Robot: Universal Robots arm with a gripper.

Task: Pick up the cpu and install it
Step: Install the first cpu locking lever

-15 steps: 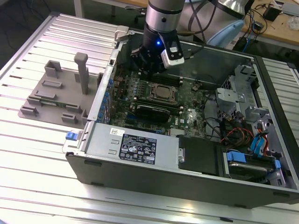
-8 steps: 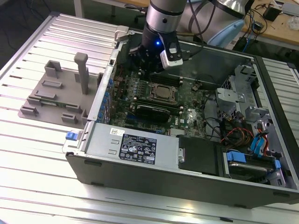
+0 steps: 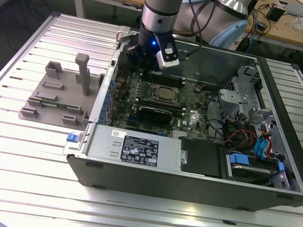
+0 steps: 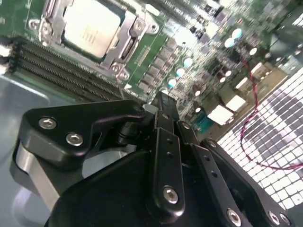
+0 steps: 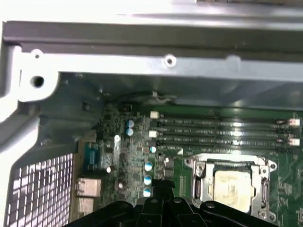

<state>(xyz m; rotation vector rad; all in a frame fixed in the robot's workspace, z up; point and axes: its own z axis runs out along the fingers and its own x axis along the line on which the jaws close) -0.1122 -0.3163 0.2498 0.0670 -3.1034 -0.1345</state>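
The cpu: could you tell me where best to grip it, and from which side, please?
Probably grip two opposite edges of the cpu, coming straight down from above: it lies flat, face up, inside the socket frame on the board.

On the power supply box [image 3: 102, 142], a black label [image 3: 138, 150] with white print and small symbols and a white sticker [image 3: 118, 134] beside it, none of it legible. On the cpu [image 4: 90, 29], a faint mark on the metal top, unreadable. On the memory slots [image 5: 222, 130], pale lettering, unreadable.
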